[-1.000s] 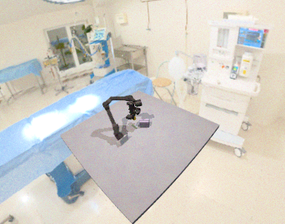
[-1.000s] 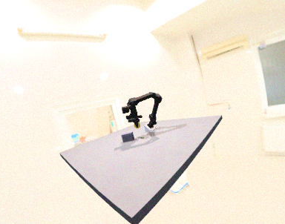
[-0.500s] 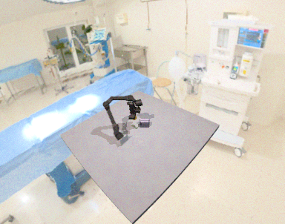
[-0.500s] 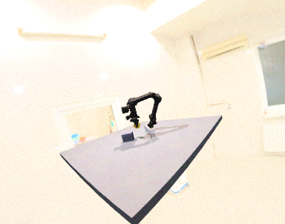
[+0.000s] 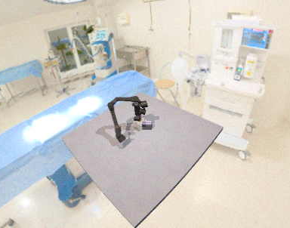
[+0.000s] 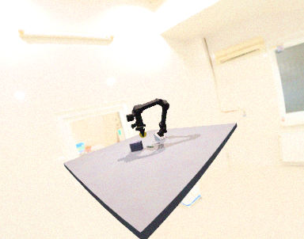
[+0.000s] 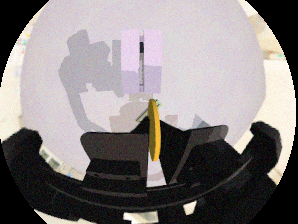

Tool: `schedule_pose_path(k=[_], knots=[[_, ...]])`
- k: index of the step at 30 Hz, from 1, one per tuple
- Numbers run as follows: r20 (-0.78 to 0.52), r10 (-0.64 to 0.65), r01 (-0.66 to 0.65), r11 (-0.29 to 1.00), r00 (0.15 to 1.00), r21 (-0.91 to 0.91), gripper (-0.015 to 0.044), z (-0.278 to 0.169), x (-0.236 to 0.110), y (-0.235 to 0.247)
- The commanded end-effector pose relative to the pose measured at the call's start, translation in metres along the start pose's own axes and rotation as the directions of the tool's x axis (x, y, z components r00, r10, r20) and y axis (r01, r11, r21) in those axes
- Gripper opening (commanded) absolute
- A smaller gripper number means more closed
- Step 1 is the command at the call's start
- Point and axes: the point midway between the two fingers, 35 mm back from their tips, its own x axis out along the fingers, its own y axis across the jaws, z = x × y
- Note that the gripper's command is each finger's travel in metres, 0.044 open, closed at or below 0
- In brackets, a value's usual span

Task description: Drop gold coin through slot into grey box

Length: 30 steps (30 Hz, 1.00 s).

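Item one: my gripper (image 7: pixel 149 119), fingers clamped on the gold coin (image 7: pixel 154 129), which I see edge-on in the wrist view, held upright and lifted off the table (image 5: pixel 152 170). Item two: grey box (image 7: pixel 143 62), lid facing me, its narrow dark slot (image 7: pixel 143 63) running in line with the coin's edge, beyond the coin. Item three: dark-green holder (image 5: pixel 137 128), small, on the table just beside the box; I cannot make out detail.
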Motion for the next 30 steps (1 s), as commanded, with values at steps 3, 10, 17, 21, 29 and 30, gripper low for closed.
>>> schedule_pose_path(k=[3,10,17,21,29,30], knots=[[0.010,0.000,0.000,1.000,1.000,-0.010,0.0000,0.018,-0.003,0.004],[0.012,0.000,0.000,1.000,1.000,-0.011,0.0000,0.036,-0.003,0.007],[0.013,0.000,0.000,1.000,1.000,-0.012,0.0000,0.054,-0.002,0.009],[0.014,0.000,0.000,1.000,1.000,-0.013,0.0000,0.065,-0.002,0.010],[0.014,0.001,-0.001,1.000,1.000,-0.013,0.0000,0.079,0.000,0.010],[0.012,0.001,-0.001,1.000,1.000,-0.011,0.0005,0.077,0.000,0.010]])
